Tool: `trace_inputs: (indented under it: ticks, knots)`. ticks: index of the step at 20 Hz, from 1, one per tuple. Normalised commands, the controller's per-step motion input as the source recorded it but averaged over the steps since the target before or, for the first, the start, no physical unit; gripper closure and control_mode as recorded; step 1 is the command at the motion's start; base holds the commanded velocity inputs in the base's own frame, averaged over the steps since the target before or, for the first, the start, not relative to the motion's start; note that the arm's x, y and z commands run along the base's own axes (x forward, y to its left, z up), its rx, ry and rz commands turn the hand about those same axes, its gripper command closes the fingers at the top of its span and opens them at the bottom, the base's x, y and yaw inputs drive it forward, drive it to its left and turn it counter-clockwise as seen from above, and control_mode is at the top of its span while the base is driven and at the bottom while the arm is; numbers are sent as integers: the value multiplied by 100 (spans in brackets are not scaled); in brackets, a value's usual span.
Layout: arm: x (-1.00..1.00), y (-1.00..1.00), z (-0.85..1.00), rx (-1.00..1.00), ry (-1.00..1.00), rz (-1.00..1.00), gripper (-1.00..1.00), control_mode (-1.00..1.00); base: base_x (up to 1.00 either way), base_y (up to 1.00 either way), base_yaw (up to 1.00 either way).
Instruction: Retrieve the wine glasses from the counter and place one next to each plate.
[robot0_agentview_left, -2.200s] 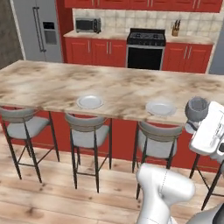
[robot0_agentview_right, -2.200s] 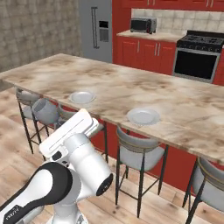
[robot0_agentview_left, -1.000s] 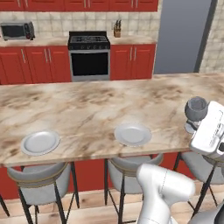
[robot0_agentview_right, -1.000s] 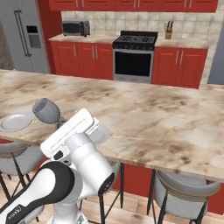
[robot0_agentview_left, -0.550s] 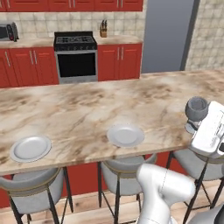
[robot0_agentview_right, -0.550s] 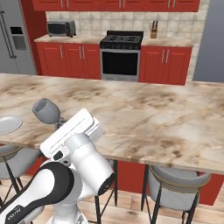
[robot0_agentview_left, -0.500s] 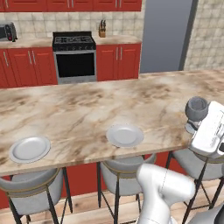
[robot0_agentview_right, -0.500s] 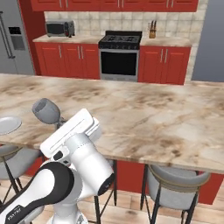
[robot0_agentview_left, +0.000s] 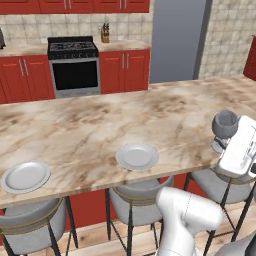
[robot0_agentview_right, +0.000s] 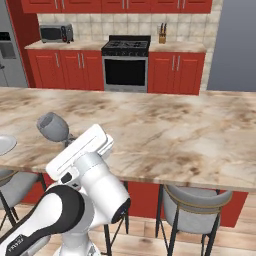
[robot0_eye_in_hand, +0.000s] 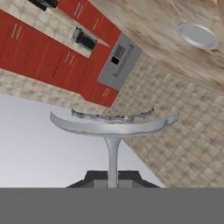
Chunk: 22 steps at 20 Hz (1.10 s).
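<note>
The tool (robot0_eye_in_hand: 112, 181) is closed on the stem of the smoky-grey wine glass (robot0_agentview_left: 224, 124), holding it roughly upright beside the white arm, above the near edge of the long marbled bar surface (robot0_agentview_left: 100, 125); in the hand view the glass's round foot spreads across the middle, with the stem running down between the dark fingertips. The grey bowl also shows at the arm's left in the right base view (robot0_agentview_right: 52, 127). Two plates lie near the front edge of the surface, above the stools: the farther plate (robot0_agentview_left: 137, 156) toward the middle and the nearer plate (robot0_agentview_left: 25, 175) well off to the left. No glass stands beside either plate, so I judge the task early: this glass is in transit, and the second one is yet to be fetched.
</note>
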Motion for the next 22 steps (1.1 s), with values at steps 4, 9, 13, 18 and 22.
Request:
trace_inputs:
  ticks: [4, 9, 13, 18, 22]
  knots:
    - [46, -19, 0, 0, 11, 0, 100, -100, 0, 0, 0]
    - [29, -12, -2, 0, 8, 0, 100, -100, 0, 0, 0]
    - [30, -9, -34, -1, 14, 0, 100, -100, 0, 0, 0]
    - [80, 1, -67, -7, 38, 0, 100, -100, 0, 0, 0]
    - [99, 0, -61, -12, 28, 1, 100, -100, 0, 0, 0]
